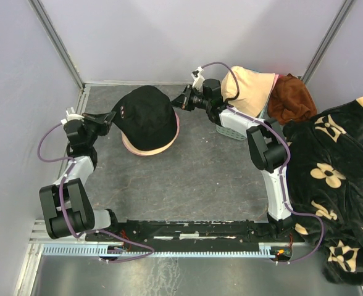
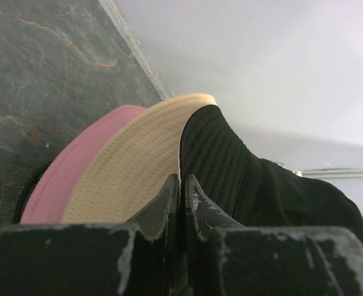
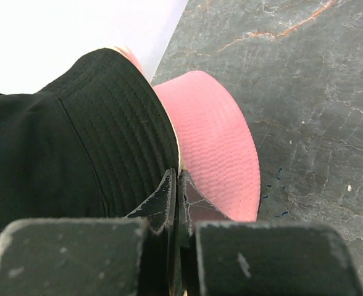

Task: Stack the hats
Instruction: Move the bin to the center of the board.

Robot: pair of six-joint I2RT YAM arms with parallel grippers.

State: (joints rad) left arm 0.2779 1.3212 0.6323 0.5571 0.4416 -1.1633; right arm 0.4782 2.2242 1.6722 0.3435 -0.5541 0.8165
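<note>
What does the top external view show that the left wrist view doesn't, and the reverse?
Top only: the right gripper at the opposite brim, a beige cloth over the teal basket, the floral blanket. Left wrist only: the dotted stitching on the beige brim between pink brim and black hat. Both: the black hat with the left gripper pinching its brim.

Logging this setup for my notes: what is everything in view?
black hat: one, black, top of stack, centre-left
beige hat: one, beige, under it
pink hat: one, pink, under the beige
beige cloth: one, beige, over basket, far right
teal basket: one, teal, beneath that cloth
rust-brown cloth: one, beside basket
floral blanket: one, black with beige flowers, right edge
left gripper: one, black, pinching black hat's left brim
right gripper: one, black, pinching its right brim
</note>
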